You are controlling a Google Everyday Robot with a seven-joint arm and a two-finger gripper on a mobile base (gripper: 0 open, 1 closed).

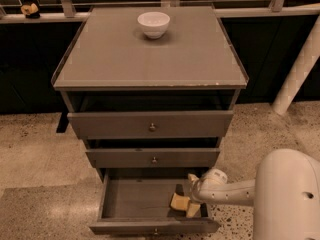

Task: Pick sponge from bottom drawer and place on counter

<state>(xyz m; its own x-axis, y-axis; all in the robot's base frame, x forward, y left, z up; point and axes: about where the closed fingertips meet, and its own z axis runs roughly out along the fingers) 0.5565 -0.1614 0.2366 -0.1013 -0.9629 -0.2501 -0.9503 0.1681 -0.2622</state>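
Observation:
The bottom drawer is pulled out, and its floor shows. The pale yellow sponge lies on the drawer floor near the right front corner. My gripper reaches into the drawer from the right, just right of the sponge. Its fingers stand apart, one toward the back and one toward the front. The front finger's yellowish pad touches or nearly touches the sponge. The sponge is not between the pads. The counter is the cabinet's flat grey-brown top.
A white bowl stands at the back middle of the counter. The two upper drawers are slightly out above the gripper. My white arm fills the lower right. A white post leans at the right. The floor is speckled.

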